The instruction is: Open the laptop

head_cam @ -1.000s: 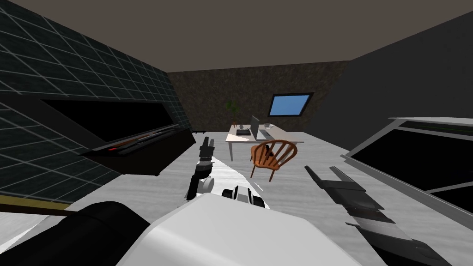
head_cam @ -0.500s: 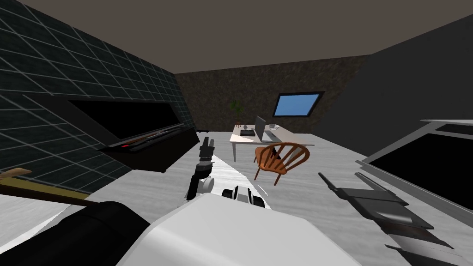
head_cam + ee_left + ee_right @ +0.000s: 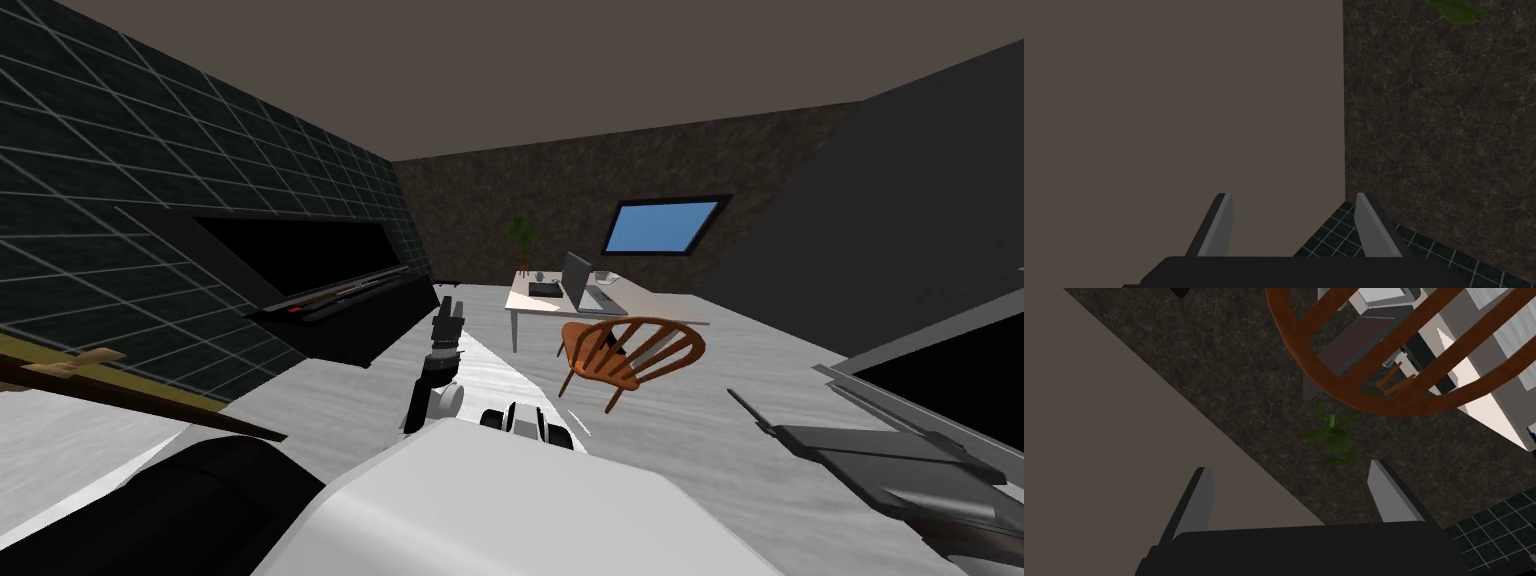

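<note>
The laptop point(image 3: 583, 282) stands on a white table point(image 3: 527, 301) far across the room, its grey lid raised at an angle above its base. A brown wooden chair point(image 3: 630, 351) stands in front of that table. My left gripper point(image 3: 448, 312) is held up ahead of my chest, far short of the table, and its fingers point(image 3: 1221, 225) stand open on nothing. My right gripper point(image 3: 1294, 498) is open too and looks towards the chair's curved back point(image 3: 1334, 383), with the table point(image 3: 1489, 408) showing behind the spindles.
A long black cabinet point(image 3: 340, 320) runs along the tiled left wall. The dark shape at the right is my own right gripper and arm. A small black box point(image 3: 545, 289) sits on the table. A plant point(image 3: 522, 230) and a window point(image 3: 665, 225) are at the far wall.
The whole head view has shifted: I have moved forward and turned, so the table, chair and laptop look a little larger and further right. My left arm keeps its pose; my right arm has moved further out to the right.
</note>
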Tool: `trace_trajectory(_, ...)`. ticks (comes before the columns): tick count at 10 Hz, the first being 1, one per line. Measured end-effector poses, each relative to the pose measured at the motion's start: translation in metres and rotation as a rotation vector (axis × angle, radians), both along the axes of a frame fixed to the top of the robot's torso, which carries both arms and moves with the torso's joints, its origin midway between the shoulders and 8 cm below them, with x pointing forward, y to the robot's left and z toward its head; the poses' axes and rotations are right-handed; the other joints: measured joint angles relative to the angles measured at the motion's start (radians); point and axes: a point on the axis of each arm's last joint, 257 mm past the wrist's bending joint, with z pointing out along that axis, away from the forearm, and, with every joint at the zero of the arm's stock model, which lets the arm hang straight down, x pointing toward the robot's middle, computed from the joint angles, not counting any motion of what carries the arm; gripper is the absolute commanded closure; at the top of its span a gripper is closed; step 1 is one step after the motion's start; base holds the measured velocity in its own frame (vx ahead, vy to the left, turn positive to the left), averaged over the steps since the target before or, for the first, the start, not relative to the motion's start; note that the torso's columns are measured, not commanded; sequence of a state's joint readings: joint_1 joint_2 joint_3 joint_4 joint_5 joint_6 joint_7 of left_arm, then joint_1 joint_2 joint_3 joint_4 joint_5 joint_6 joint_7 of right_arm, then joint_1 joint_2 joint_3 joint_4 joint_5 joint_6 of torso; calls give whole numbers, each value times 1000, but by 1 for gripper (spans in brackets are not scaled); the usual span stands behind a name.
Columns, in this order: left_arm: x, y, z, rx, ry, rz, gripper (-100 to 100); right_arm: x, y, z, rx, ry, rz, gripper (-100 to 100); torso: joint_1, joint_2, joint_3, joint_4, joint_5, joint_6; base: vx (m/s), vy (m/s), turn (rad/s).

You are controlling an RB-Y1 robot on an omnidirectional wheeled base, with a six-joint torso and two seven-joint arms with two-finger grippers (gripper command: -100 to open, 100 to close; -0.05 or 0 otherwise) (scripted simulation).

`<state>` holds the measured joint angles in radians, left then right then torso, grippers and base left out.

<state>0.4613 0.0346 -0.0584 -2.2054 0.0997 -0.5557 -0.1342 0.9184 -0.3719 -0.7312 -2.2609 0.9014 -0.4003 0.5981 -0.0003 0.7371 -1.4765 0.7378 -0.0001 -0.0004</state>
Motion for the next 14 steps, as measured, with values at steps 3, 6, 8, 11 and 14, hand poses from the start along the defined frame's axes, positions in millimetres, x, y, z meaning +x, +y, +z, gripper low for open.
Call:
trace_trajectory(3,0,0,0,0,0,0,0,-15,-30,12,-227,76,-71,-100,0,1,0,0,0,0,103,63,114)
trace_trajectory(6,0,0,0,0,0,0,0,-28,-58,27,-431,147,-124,-100,1,-2,-1,-1,0,0,143,68,169)
trace_trajectory(8,0,0,0,0,0,0,0,-32,-72,33,-547,188,-150,-100,-1,-1,-1,0,0,0,193,52,199)
trace_trajectory(11,0,0,0,0,0,0,0,-42,-91,46,-733,260,-180,-100,0,1,1,0,0,0,209,39,195)
trace_trajectory(14,0,0,0,0,0,0,0,-48,-108,56,-916,336,-196,-100,0,1,0,0,0,1,249,21,187)
